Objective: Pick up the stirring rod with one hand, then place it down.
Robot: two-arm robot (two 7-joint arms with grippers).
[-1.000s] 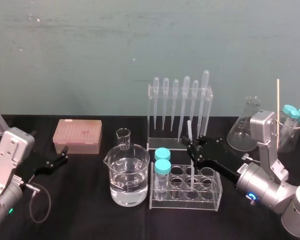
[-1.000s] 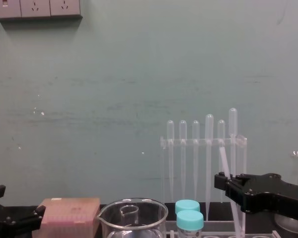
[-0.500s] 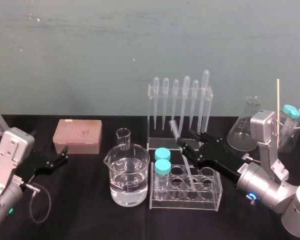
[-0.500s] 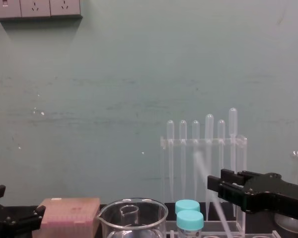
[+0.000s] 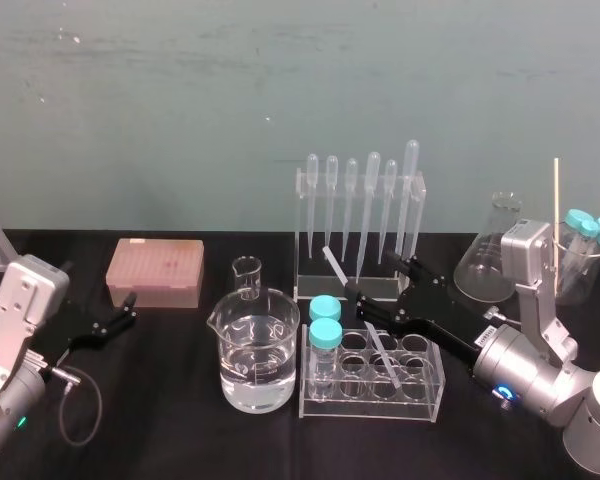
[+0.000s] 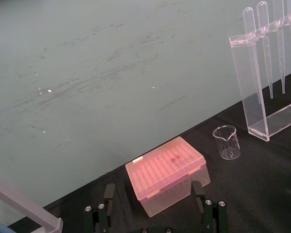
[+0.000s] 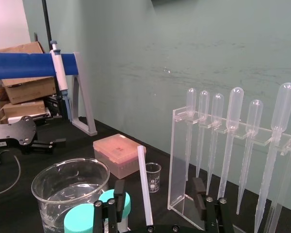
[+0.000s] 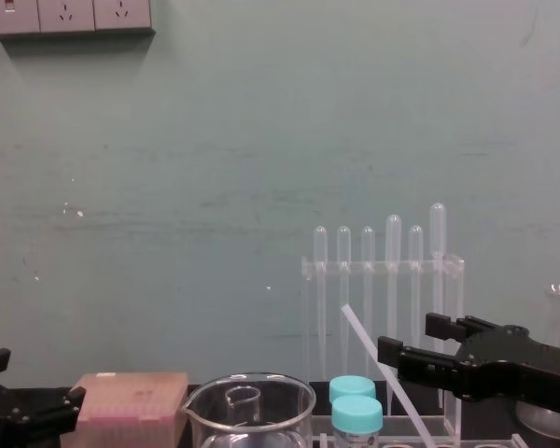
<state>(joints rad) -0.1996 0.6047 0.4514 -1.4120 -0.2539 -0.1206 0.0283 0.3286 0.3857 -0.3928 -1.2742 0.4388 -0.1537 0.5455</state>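
A: Right gripper (image 5: 375, 283) first: the jaws are spread wide, and the stirring rod (image 7: 144, 184) stands in the gap between them. The right wrist view shows space on both sides of it, so nothing is pinched.

B: The rod is tilted, its top leaning toward the robot's left. Its foot is down in the clear test tube rack (image 5: 420, 398), in a well right of the 2 blue-capped tubes (image 5: 325, 312).

A: Just behind the gripper is the pipette rack (image 5: 330, 288), with 6 bulb-topped pipettes (image 5: 372, 190) hanging in a row.

B: Left of the tube rack there's a big beaker (image 5: 255, 350) with clear liquid in it. A tiny beaker (image 5: 246, 275) sits just behind that.

A: An Erlenmeyer flask (image 5: 490, 255) stands at the far right, behind the right arm.

B: On the other side, the left gripper (image 5: 130, 307) is parked low on the black table (image 5: 180, 430), well apart from the glassware. Its jaws are parted too and hold nothing.

A: Ahead of it sits the pink pipette tip box (image 6: 167, 172). It has a small white label on the lid edge, too small to read.
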